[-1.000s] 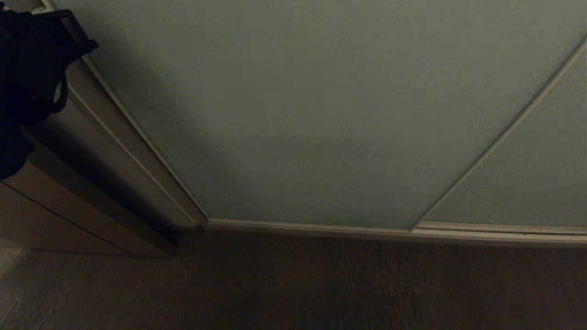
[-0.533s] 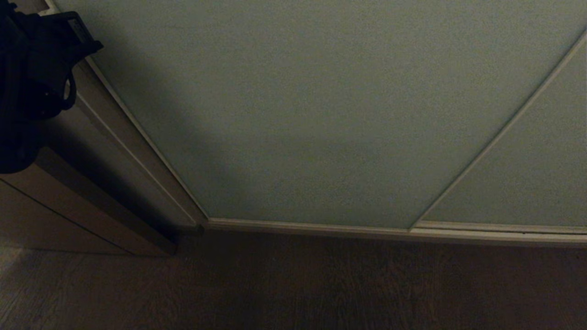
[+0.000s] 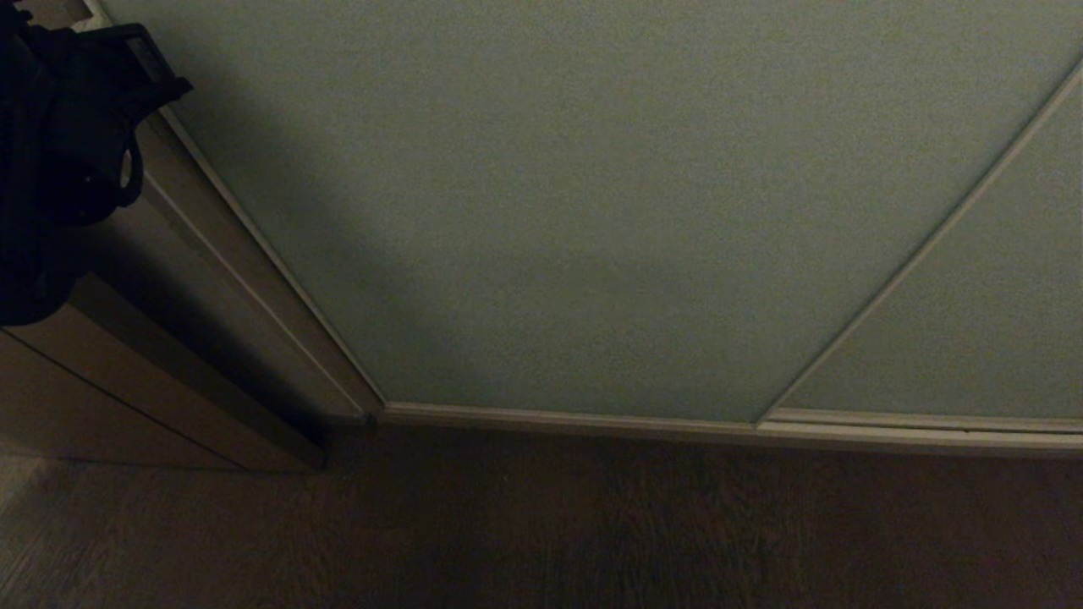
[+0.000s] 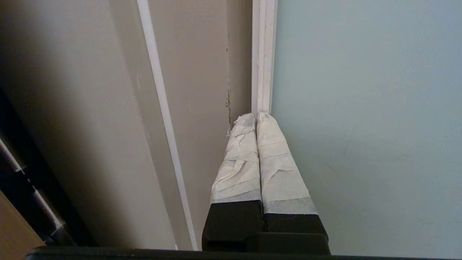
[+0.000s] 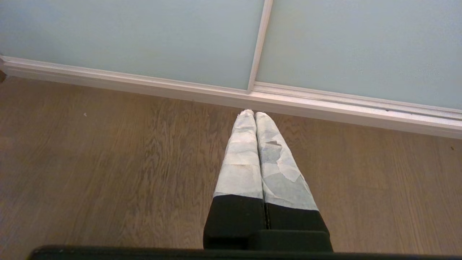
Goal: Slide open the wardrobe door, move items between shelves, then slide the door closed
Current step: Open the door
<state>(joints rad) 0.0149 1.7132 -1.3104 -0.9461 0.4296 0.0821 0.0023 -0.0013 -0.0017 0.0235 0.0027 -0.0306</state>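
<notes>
Floor of dark brown wood planks (image 3: 541, 524) nearest, at 6 o'clock in head view. Right gripper (image 5: 255, 113) parked above planks, tape-wrapped fingers clenched together, empty, pointing at pale metal bottom rail (image 5: 325, 104). Left gripper (image 4: 256, 116) at 10 o'clock, black against wardrobe side, fingers pressed together on nothing, tips at thin pale frame edge (image 4: 264, 54) of tall matte grey-green sliding wardrobe door (image 3: 592, 211), beside brown wooden side trim (image 4: 195, 72). Door closed, filling 12 o'clock.
</notes>
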